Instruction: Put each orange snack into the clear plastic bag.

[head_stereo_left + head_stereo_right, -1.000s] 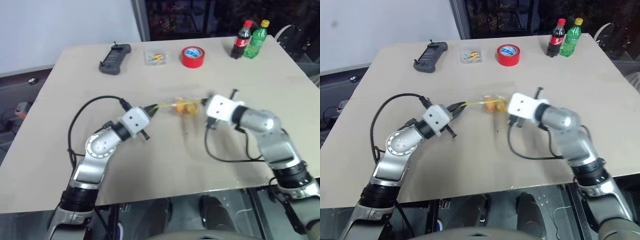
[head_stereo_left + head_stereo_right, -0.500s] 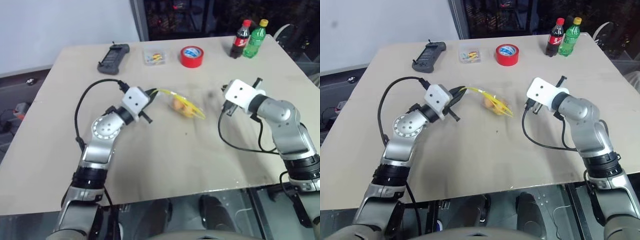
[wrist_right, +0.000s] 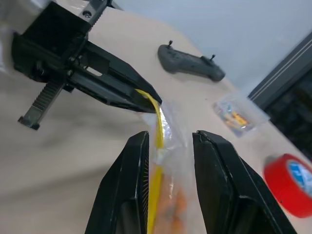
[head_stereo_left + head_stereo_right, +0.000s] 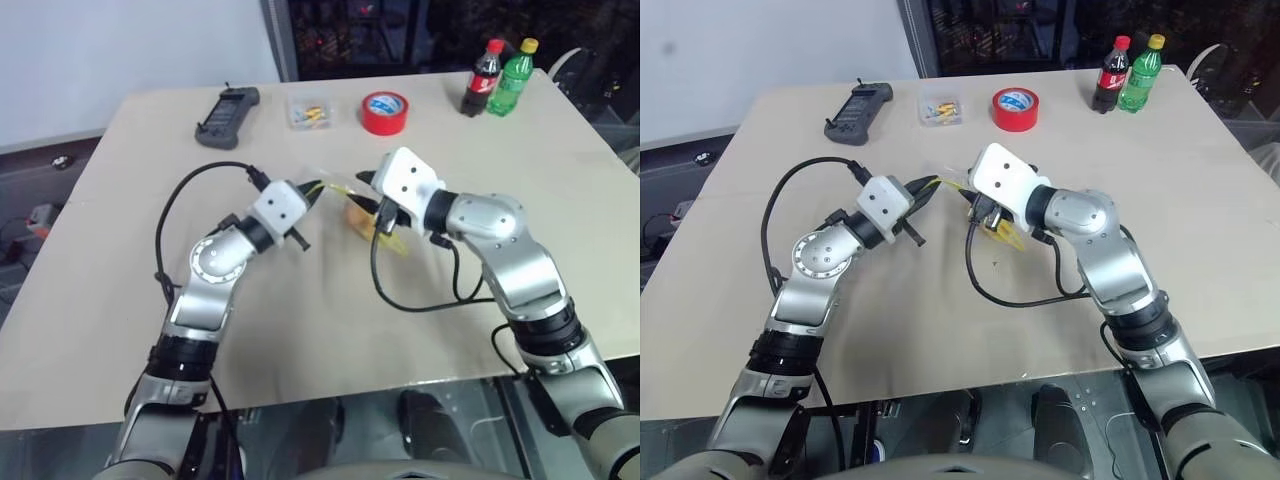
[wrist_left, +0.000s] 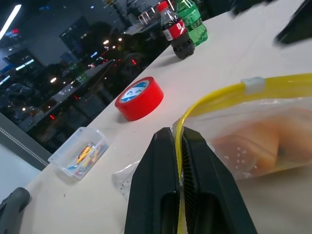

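Swung back in from the table's right side within half a second, right gripper (image 3: 168, 146) now at the clear plastic bag (image 4: 362, 212) near mid-table, black fingers parted and straddling the yellow zip strip (image 3: 157, 161) without visibly clamping it. Left gripper (image 5: 178, 146) in much the same spot as before, fingers pressed together on the strip's near end, bag held clear of the tabletop. Bag reaching about as far out from the left hand as half a second ago, when hanging out alone toward the right. Long axis along the zip strip, running from the left fingertips rightward and slightly down toward the right gripper. Orange snacks (image 5: 253, 144) inside the film, below the strip. At the far edge of the table (image 4: 330, 320): red tape roll (image 4: 385, 112), small clear box (image 4: 310, 111), black controller (image 4: 228, 115), two bottles (image 4: 500, 78).
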Controlling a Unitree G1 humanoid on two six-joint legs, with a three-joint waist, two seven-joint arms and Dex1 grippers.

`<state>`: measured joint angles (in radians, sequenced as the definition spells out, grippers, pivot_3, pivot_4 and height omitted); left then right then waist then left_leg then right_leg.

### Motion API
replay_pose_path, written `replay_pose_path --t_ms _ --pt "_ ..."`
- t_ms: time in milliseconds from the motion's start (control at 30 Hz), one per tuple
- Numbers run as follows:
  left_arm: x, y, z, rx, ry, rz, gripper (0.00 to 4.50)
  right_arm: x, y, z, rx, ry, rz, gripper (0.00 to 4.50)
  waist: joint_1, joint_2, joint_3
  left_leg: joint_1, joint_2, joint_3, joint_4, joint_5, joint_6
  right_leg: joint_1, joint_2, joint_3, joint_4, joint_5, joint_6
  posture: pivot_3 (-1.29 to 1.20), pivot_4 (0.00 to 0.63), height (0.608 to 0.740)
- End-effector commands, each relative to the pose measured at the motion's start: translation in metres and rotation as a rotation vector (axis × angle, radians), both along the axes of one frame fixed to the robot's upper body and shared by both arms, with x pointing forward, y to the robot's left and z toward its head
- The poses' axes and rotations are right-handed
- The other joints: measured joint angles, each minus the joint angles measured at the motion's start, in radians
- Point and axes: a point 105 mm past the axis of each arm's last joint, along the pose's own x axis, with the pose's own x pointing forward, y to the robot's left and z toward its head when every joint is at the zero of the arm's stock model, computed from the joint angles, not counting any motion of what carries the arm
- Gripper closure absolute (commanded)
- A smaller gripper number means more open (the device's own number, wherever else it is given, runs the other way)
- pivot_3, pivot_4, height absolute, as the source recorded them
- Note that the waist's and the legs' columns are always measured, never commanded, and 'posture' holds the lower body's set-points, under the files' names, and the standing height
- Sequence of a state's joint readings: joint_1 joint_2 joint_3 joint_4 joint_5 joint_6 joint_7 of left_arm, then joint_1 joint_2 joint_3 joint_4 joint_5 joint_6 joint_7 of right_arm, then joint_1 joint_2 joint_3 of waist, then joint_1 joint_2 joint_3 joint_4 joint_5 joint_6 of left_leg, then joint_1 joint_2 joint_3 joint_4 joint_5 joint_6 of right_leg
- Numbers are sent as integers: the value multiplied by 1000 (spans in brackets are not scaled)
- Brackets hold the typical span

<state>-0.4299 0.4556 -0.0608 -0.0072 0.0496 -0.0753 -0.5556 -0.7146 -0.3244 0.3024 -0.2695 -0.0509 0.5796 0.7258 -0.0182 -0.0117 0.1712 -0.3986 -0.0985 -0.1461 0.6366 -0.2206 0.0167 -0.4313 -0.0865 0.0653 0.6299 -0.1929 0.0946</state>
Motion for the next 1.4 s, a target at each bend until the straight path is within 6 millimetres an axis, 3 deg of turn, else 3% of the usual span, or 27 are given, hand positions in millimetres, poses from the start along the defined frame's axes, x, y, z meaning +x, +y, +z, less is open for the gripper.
replay_pose_path --t_ms 33,367,500,833,933,1200,1400 --pt "-9 -5 16 8 -78 -23 4500 0 4 5 8 0 0 3074 1 0 0 0 0 0 0 0 0 0 0 0 0 0 0 0 150 740" --pt "-15 -4 14 14 -77 -18 4500 6 4 -2 13 61 -24 3074 -1 0 0 0 0 0 0 0 0 0 0 0 0 0 0 0 150 740" --pt "-15 -4 14 16 -76 -16 4500 7 3 -1 17 64 -30 4342 0 0 0 0 0 0 0 0 0 0 0 0 0 0 0 0 150 740" --pt "-15 -4 14 9 -77 -15 4500 7 -2 -3 2 71 -44 4434 0 0 0 0 0 0 0 0 1 0 0 0 0 0 0 0 150 740" --pt "-13 -2 16 0 -79 -5 4500 13 -18 -9 -19 77 -99 4434 0 0 0 0 0 0 0 0 1 0 0 0 0 0 0 0 150 740" --pt "-7 10 22 -35 -76 40 4500 28 -97 -16 -117 42 -355 4434 5 0 0 0 -1 1 0 -1 1 0 0 0 0 0 0 0 150 740" --pt "7 1 32 -110 -65 41 4500 43 -129 -5 -131 -34 -469 4434 2 0 0 0 0 2 0 -1 2 0 0 0 0 0 0 0 150 740"
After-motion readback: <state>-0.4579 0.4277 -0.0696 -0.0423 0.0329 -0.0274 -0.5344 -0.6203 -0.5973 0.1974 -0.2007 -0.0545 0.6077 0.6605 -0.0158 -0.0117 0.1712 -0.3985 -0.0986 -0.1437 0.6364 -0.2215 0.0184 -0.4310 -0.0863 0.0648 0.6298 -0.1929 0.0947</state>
